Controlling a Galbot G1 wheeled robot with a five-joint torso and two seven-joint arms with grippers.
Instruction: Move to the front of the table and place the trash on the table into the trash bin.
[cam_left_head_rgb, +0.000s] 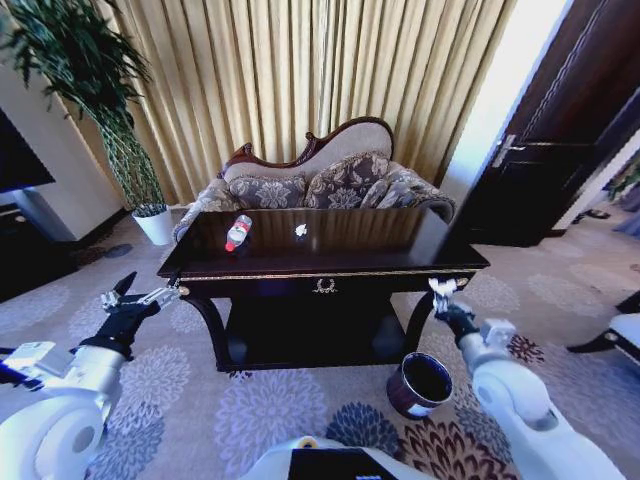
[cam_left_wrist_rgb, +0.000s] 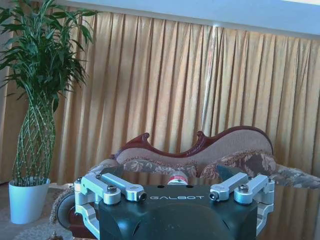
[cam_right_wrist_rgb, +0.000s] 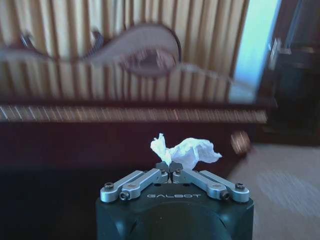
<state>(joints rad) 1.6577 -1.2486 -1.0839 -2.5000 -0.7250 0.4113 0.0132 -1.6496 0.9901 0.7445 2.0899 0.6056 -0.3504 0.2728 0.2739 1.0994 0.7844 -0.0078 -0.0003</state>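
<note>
The right gripper (cam_right_wrist_rgb: 170, 167) is pinching a crumpled paper scrap (cam_right_wrist_rgb: 187, 151) between closed jaws, holding it off the near right corner of the tabletop (cam_left_head_rgb: 400, 240), seemingly so it can be dropped into the trash bin (cam_left_head_rgb: 420, 384) sitting on the carpet just below and to the near side. The left gripper (cam_left_head_rgb: 138, 295) is hovering with jaws spread wide off the near left corner, empty. On the tabletop, the bottle (cam_left_head_rgb: 238, 232) is lying toward the left, far from both sets of jaws, and another white scrap (cam_left_head_rgb: 300, 230) is resting near the middle.
</note>
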